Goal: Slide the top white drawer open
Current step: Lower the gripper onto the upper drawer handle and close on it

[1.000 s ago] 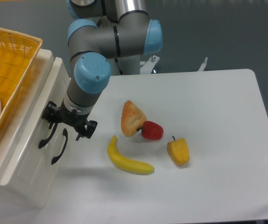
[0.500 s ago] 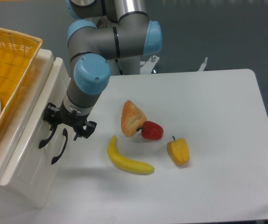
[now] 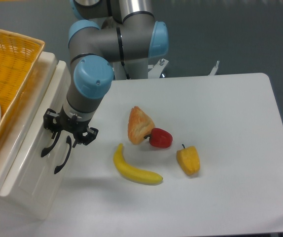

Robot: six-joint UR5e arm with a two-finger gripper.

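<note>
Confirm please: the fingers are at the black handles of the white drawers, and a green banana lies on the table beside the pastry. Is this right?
Not fully. The banana is yellow, not green, as the camera view shows. The rest holds: the fingers are at the black handles, and the banana lies on the table beside the pastry.

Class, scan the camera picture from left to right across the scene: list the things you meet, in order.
Yellow wicker basket → top white drawer → gripper → banana → red pepper → yellow pepper. The pastry overlaps the banana's span, so it is left out.
</note>
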